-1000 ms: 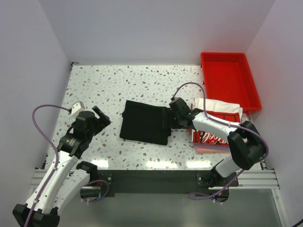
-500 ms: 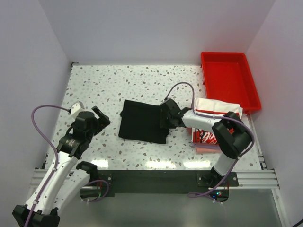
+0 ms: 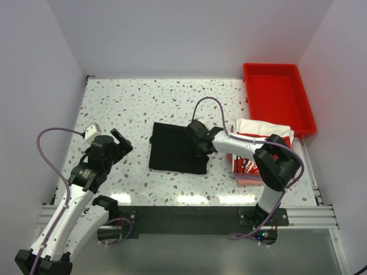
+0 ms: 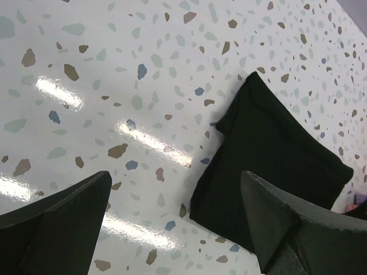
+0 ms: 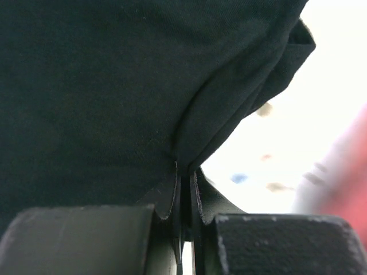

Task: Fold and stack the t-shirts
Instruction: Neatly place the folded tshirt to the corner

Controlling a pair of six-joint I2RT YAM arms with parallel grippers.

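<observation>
The right gripper [image 3: 198, 134] is clenched on the 3 o'clock edge of the folded black t-shirt [image 3: 172, 152] mid-table, the left gripper [image 3: 120, 140] gapes at 9 o'clock over the glossy speckled tabletop [image 3: 143, 97], plain white walls [image 3: 183, 34] around, the printed t-shirt [image 3: 261, 127] lettering unreadable.

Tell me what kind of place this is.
Probably a robot test bench in a lab, not a home: a speckled table boxed in by plain white walls, a left arm and right arm bolted to a metal rail, and a black t-shirt and red tray laid out.
</observation>
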